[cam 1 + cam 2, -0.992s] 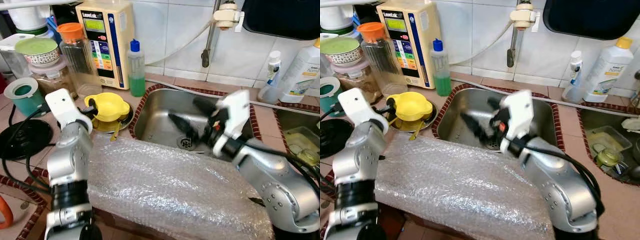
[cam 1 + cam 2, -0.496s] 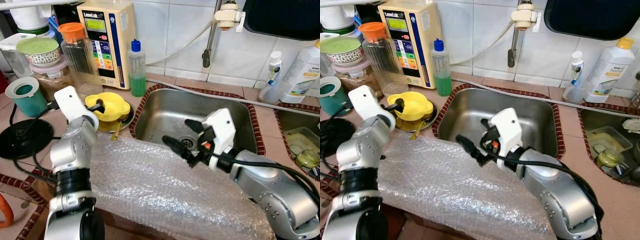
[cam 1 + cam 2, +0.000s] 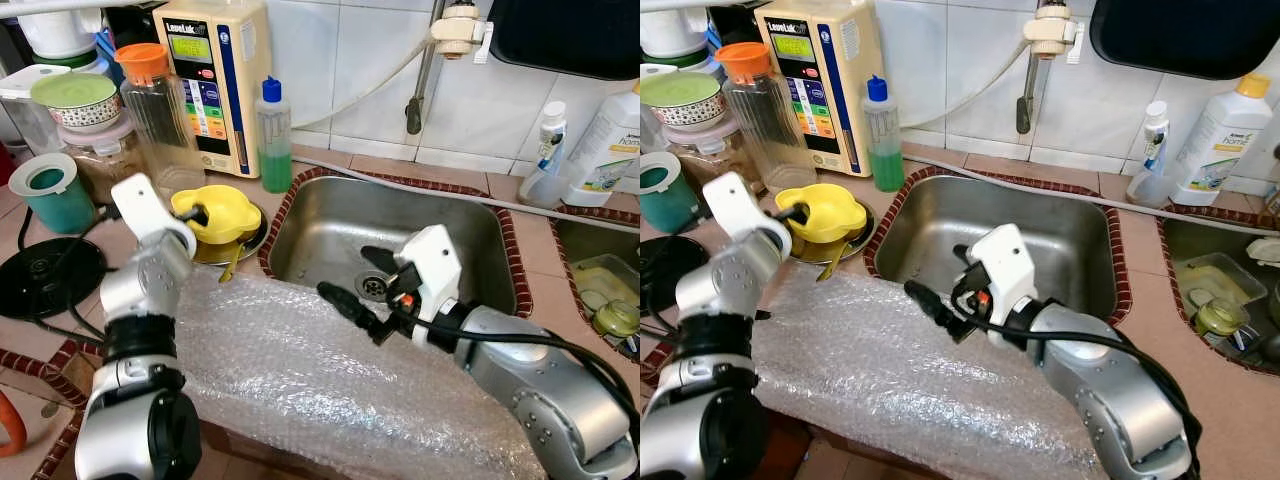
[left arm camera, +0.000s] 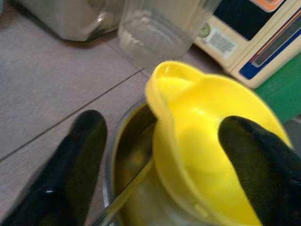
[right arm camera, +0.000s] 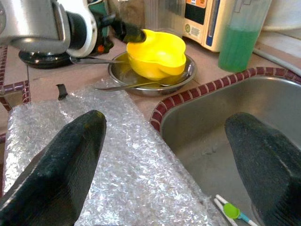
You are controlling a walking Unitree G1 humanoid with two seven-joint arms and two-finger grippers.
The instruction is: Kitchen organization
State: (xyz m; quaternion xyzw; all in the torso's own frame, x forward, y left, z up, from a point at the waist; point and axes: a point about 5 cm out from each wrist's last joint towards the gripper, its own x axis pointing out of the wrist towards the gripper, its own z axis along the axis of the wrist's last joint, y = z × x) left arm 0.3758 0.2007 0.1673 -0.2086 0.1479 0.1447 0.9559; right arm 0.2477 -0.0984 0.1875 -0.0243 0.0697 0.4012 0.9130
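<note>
Both arms are built of rounded, brushed-silver segments joined by black rings. The left arm (image 3: pixel 140 330) carries a broad black ribbed collar partway along and ends near the camera in a large black disc-shaped joint. A white, boxy wrist housing sits on each arm ahead of the left gripper (image 3: pixel 196 214) and the right gripper (image 3: pixel 362 285); the right one shows small orange-red marks at its base. Thin black cables loop along the right arm (image 3: pixel 540 390). The fingers (image 5: pixel 70 155) are long, tapered and matte black
</note>
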